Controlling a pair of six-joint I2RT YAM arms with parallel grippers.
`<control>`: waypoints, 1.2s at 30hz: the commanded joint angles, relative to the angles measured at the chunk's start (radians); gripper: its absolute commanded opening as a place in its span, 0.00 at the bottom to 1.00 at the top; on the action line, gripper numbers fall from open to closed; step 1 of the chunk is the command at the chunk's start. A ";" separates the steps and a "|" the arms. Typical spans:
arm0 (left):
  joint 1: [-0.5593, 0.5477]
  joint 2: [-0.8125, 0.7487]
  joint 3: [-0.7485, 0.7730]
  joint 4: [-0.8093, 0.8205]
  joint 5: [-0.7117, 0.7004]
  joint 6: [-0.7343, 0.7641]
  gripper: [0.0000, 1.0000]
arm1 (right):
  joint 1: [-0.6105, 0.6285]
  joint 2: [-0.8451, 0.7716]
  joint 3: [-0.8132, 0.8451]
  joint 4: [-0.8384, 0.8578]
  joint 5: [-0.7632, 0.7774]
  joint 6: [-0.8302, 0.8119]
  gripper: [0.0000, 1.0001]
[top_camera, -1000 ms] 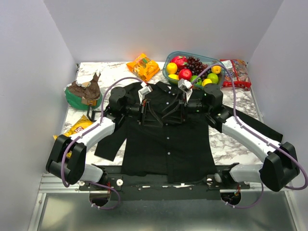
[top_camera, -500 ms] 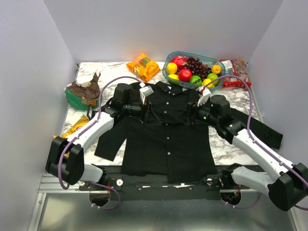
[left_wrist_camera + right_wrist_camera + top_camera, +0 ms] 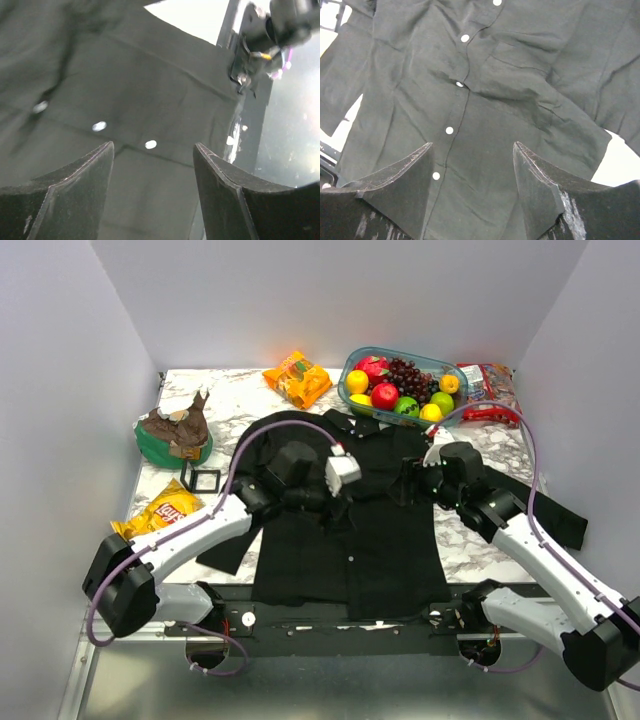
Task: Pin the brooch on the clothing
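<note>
Apparently the pinning is either finished or not yet begun: the left gripper point(image 3: 152, 147) and right gripper point(image 3: 472, 145) both hover spread and empty over the black shirt point(image 3: 345, 540), and I cannot pick out the brooch anywhere.

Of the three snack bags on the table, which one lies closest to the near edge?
The yellow chip bag on the left side. The orange bag and the red bag both lie far back, near the rear wall.
</note>
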 commanded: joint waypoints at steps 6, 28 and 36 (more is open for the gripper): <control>-0.433 0.043 -0.117 0.516 -0.321 -0.076 0.71 | -0.034 0.027 0.126 -0.081 0.004 -0.006 0.72; -0.614 0.670 0.019 1.264 -0.066 0.121 0.61 | -0.067 -0.038 0.215 -0.061 -0.174 -0.018 0.73; -0.619 0.767 0.065 1.298 -0.009 0.128 0.56 | -0.068 -0.053 0.253 -0.087 -0.188 -0.018 0.73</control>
